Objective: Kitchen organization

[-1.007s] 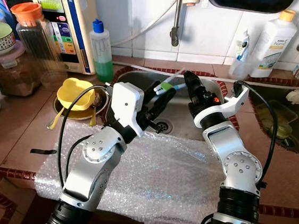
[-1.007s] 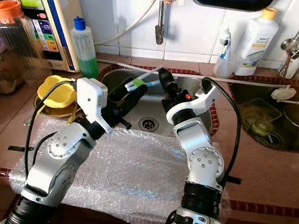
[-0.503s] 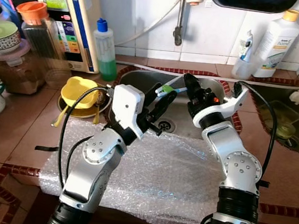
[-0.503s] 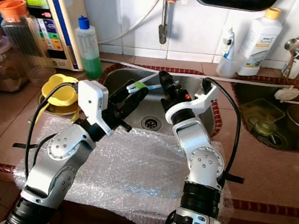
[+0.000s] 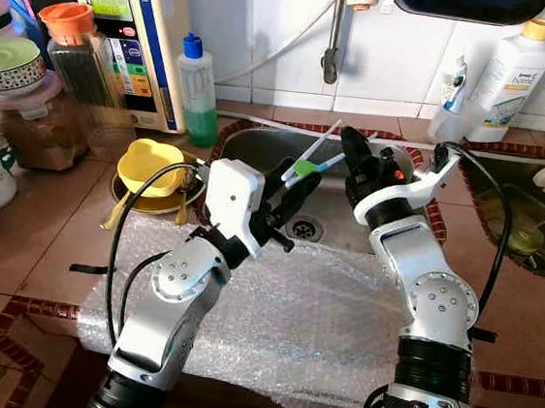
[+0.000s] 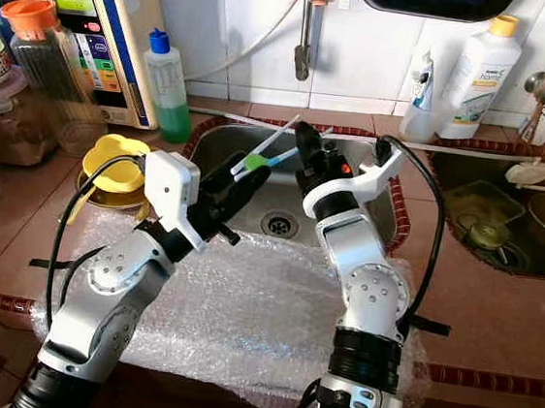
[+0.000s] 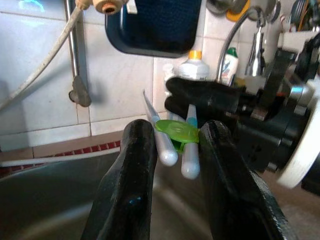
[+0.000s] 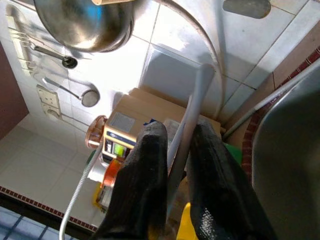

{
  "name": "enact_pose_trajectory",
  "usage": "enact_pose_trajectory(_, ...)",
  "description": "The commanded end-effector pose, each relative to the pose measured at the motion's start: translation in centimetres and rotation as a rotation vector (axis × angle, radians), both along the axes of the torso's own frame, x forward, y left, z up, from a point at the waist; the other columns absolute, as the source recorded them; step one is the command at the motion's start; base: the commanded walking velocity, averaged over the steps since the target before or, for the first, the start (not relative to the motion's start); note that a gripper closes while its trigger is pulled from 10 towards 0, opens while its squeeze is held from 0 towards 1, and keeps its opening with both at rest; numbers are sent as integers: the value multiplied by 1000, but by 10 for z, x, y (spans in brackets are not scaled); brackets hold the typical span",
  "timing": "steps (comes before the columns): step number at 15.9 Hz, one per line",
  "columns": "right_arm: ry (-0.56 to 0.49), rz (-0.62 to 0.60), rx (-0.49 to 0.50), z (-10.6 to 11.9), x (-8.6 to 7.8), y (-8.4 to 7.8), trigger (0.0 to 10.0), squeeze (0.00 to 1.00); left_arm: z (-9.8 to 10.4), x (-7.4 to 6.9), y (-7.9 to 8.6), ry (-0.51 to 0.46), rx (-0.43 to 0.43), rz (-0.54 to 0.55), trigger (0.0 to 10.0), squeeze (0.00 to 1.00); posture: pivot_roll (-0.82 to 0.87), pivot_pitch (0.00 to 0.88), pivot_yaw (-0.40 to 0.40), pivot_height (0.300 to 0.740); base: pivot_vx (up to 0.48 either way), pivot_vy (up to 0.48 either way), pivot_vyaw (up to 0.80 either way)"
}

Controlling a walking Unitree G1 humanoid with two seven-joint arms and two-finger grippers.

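1. A sheet of bubble wrap [image 5: 279, 331] is lying over the near edge of the tiled counter [image 5: 25, 237], under both silver arms.
2. The left gripper [image 5: 295, 174] is reaching over the near rim of the steel sink [image 5: 259, 144]. Its two black fingers [image 7: 135, 165] are pressing in on a bundle of thin white and blue sticks with a green clip [image 7: 176, 131], possibly toothbrushes or straws. The grip is narrow, with the bundle between the pads.
3. The bundle [image 5: 312, 155] is sitting tilted above the sink basin, its upper ends pointing toward the wall tiles.
4. The right gripper [image 5: 354, 154] is meeting the same bundle from the other side. In the right wrist view its fingers [image 8: 150, 170] are standing nearly together with a pale stick [image 8: 187, 130] running between them; whether they are actually pinching it, I cannot tell.
5. The drain [image 5: 301, 228] is showing just beyond the wrap's far edge.
6. To the robot's left, a yellow bowl [image 5: 148, 165] is resting on a plate beside the sink.
7. Further back, a green soap bottle [image 5: 196, 89] is standing by a white water appliance [image 5: 135, 24]; jars with orange and green lids are standing at far left.
8. A tap pipe [image 5: 334, 45] is hanging on the wall above the sink; a white detergent bottle [image 5: 505, 77] is standing at the far right.
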State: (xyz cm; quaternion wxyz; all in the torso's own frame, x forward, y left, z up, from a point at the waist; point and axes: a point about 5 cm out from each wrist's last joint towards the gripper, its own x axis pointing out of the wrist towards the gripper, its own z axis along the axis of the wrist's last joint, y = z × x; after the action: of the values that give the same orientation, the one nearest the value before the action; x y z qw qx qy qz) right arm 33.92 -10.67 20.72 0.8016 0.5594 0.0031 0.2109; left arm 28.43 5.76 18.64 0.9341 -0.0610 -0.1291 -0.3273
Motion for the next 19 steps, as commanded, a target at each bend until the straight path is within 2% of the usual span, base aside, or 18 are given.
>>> enact_pose_trajectory(1,29,50,30,2,1,23,0,0,15,-1,-1,-83,-17,3,10000,0,-10,19,74,740,0,0,0)
enact_pose_trajectory(11,38,31,77,7,3,19,0,0,11,3,4,-139,40,81,10000,0,-10,11,60,740,0,0,0)
enact_pose_trajectory(17,32,65,103,12,2,23,0,0,9,6,9,-152,53,132,10000,0,-6,15,51,740,0,0,0)
enact_pose_trajectory(18,31,77,95,12,1,23,0,0,7,7,10,-129,25,135,10000,769,-9,14,49,740,0,0,0)
enact_pose_trajectory(19,32,80,90,11,1,23,0,0,7,8,12,-119,8,147,10000,1000,-9,14,49,740,0,0,0)
